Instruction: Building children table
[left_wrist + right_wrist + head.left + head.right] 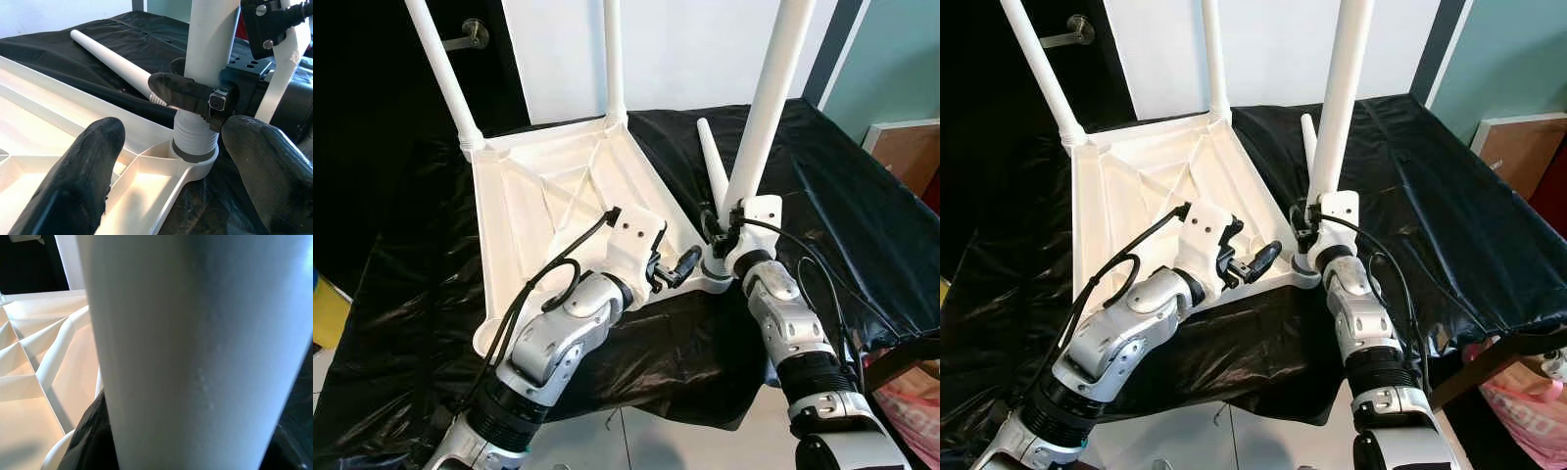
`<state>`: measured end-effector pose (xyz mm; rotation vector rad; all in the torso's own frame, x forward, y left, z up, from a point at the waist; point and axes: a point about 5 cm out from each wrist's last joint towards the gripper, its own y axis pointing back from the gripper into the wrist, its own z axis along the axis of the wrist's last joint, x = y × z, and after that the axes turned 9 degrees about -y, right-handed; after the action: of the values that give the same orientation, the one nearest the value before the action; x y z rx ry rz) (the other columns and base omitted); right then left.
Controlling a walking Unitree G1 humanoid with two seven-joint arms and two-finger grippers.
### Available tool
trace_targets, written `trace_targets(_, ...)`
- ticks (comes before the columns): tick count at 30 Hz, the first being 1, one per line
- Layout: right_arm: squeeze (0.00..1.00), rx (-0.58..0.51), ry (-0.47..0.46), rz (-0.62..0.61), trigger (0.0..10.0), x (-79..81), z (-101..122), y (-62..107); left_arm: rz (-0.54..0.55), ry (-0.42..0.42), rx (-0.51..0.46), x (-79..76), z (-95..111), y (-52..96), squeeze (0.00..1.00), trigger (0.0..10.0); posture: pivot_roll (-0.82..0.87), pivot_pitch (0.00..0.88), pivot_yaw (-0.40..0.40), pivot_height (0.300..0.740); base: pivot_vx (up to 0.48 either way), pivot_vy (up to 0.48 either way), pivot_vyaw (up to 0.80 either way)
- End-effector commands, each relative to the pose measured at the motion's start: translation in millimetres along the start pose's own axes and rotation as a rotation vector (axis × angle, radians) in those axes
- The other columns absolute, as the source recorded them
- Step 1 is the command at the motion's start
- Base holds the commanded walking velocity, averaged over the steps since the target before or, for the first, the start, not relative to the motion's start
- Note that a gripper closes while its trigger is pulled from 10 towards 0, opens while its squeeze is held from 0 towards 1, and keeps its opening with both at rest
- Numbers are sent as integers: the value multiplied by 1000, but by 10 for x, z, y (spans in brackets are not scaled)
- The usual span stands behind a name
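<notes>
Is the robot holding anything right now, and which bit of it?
Yes. The right gripper clamps the upright white table leg near its bottom, just above the threaded end in the tabletop's corner socket. The left gripper is open beside it, holding nothing.

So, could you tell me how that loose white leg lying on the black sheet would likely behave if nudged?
The loose leg is a smooth round tapered rod lying flat on the black sheet, so it would probably roll, likely curving because of the taper. It looks like stiff, light plastic, so it should not bend. Its glossy surface may slip between fingers.
</notes>
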<state>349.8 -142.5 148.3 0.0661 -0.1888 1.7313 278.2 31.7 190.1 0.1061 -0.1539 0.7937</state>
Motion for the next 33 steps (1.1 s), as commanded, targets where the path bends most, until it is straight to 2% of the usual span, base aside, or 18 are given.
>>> trace_targets(1,0,94,-7,-18,10000,-49,-217,66,-237,-1,-15,-145,-13,28,0,10000,-116,37,11,740,0,0,0)
trace_targets(7,0,117,10,0,10000,-48,-343,136,-246,-6,-18,-155,-3,41,0,10000,-114,37,10,740,0,0,0)
trace_targets(22,0,127,7,37,10000,20,-485,216,-252,-12,-25,-162,22,46,0,10000,-112,26,11,740,0,0,0)
trace_targets(33,0,117,-29,39,10000,-10,-638,289,-260,-17,-28,-171,39,52,0,10000,-108,16,15,740,0,0,0)
